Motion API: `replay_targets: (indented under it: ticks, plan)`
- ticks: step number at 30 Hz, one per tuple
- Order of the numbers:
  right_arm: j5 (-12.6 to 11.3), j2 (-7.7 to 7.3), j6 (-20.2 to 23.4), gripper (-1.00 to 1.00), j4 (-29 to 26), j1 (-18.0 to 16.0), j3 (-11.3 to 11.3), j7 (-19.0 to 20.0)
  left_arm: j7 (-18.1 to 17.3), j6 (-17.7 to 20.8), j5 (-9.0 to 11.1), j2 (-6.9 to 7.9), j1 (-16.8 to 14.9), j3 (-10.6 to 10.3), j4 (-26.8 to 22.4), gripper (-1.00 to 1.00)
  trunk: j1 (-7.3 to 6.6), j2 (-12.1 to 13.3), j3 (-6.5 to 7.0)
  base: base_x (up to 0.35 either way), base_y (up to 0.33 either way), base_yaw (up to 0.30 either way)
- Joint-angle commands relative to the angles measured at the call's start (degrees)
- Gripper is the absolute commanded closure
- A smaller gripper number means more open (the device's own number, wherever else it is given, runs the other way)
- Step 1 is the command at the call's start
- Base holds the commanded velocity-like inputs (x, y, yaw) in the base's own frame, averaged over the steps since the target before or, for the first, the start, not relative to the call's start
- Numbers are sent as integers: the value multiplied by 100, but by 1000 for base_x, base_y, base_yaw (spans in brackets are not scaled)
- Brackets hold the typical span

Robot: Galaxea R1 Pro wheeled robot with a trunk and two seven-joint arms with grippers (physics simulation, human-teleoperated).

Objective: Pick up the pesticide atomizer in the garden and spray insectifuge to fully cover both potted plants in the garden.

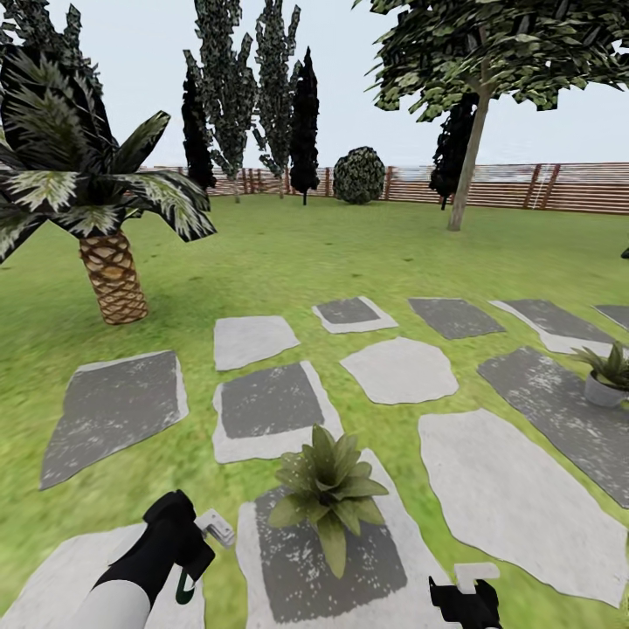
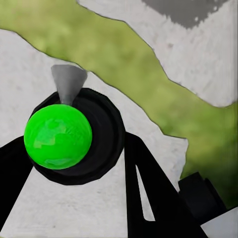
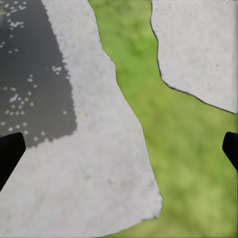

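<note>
L gripper [image 1: 194, 559] clamped on pesticide atomizer [image 2: 58, 136], whitish nozzle pointing toward near potted plant [image 1: 328, 491], just beside it, low over pale stepping stone [image 1: 52, 585]. R gripper [image 3: 119, 148] fingers spread wide, nothing between, hanging over stone edge w/ a grass strip [image 3: 163, 129] next to it. 2nd potted plant [image 1: 609, 374] at far R edge, well apart. Open lawn [image 1: 288, 253] ahead; palm [image 1: 96, 201] to L, fence [image 1: 524, 185] far back.
</note>
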Motion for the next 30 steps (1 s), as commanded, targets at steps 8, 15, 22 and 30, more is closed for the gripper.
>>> replay_targets:
  ticks: [8,15,22,30]
  plan:
    - [62,1,-29,-100,11,-6,-44,-7,-46,18,-35,-15,-4,34,-9,100,0,-2,-5,72,-31,0]
    - [61,1,-29,-100,10,-6,-44,-7,-46,16,-20,-52,-4,30,-9,100,0,-2,-5,2,0,0]
    - [62,1,-29,-100,10,-6,-44,-7,116,9,-38,-228,-4,26,0,100,0,-2,-5,7,-4,0]
    - [61,1,-29,-100,10,-6,-44,-7,148,18,-37,-235,-4,26,0,100,0,-2,-5,150,-101,0]
